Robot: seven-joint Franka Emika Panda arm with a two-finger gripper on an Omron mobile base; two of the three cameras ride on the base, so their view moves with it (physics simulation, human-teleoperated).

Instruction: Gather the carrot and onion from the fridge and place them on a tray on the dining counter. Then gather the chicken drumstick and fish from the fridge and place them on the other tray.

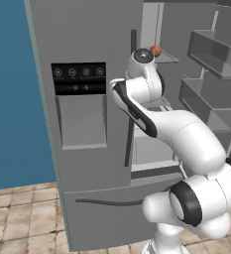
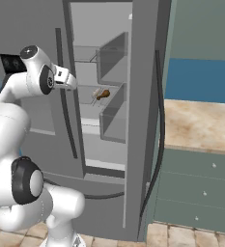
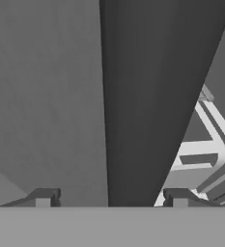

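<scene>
Tool: I see the tool (image 3: 111, 198) through the hand camera; its two fingertips (image 3: 42, 198) stand apart, one on each side of a dark vertical bar (image 3: 147, 96), nothing clamped between them.
Dark bar: it runs straight ahead of the tool, between the tips. I cannot tell whether a tip touches it, nor surely what part of the fridge it is.
Fridge: the fridge (image 1: 87, 39) has its right door open; the arm reaches to the gap beside the closed left door.
Chicken drumstick: the chicken drumstick (image 2: 102, 94) lies on a middle shelf inside, beyond the tool and to its right, well apart from it.
Orange item: a small round orange thing (image 1: 156, 50) sits on an upper shelf, above and past the wrist; I cannot tell which vegetable it is.
Tabletop: a beige tabletop (image 2: 201, 125) lies far right of the tool, past the open door.
</scene>
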